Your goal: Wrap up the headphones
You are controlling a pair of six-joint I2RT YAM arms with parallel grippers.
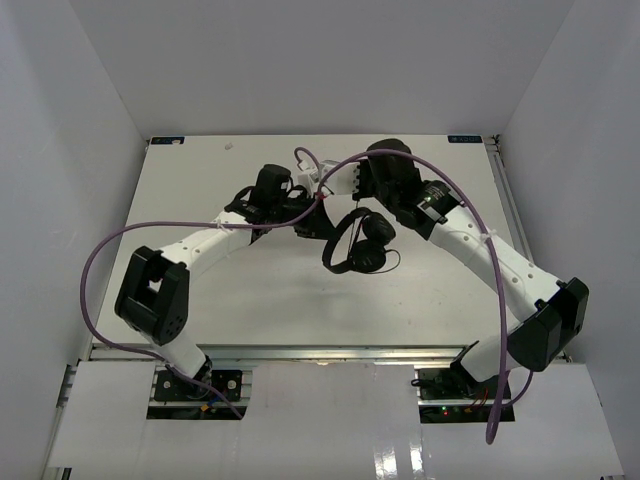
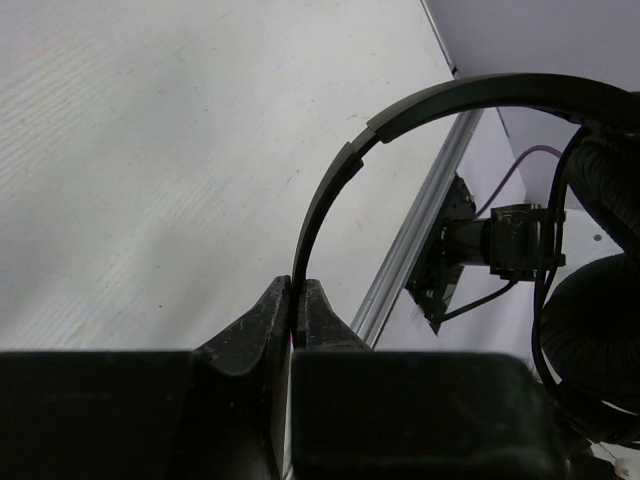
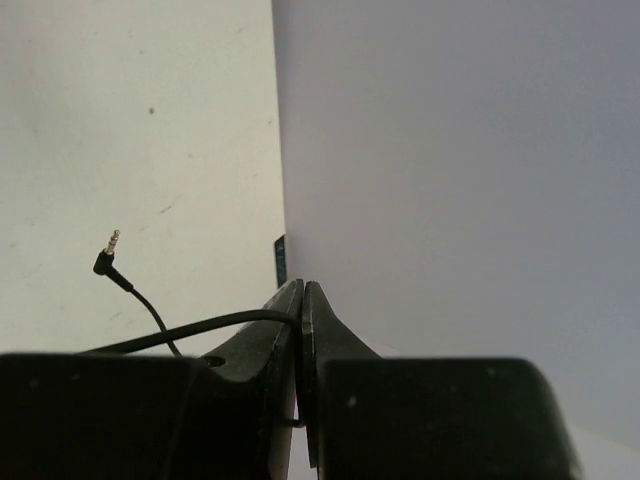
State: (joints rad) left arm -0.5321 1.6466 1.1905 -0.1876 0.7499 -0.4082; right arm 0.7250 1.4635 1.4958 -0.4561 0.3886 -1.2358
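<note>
The black headphones [image 1: 368, 250] are near the table's middle, their two round earcups close together. In the left wrist view my left gripper [image 2: 297, 290] is shut on the thin curved headband [image 2: 330, 190], and the earcups [image 2: 595, 340] are at the right. In the top view the left gripper [image 1: 318, 222] is just left of the headphones. My right gripper [image 3: 302, 295] is shut on the thin black cord [image 3: 200, 325], whose free end with the plug [image 3: 108, 250] sticks out to the left. In the top view the right gripper [image 1: 378, 162] is behind the left one.
Thick purple robot cables [image 1: 100, 260] loop over both arms and cross above the grippers. White walls enclose the white table [image 1: 230, 290] on the left, back and right. A metal rail [image 1: 500, 190] runs along the table's front edge.
</note>
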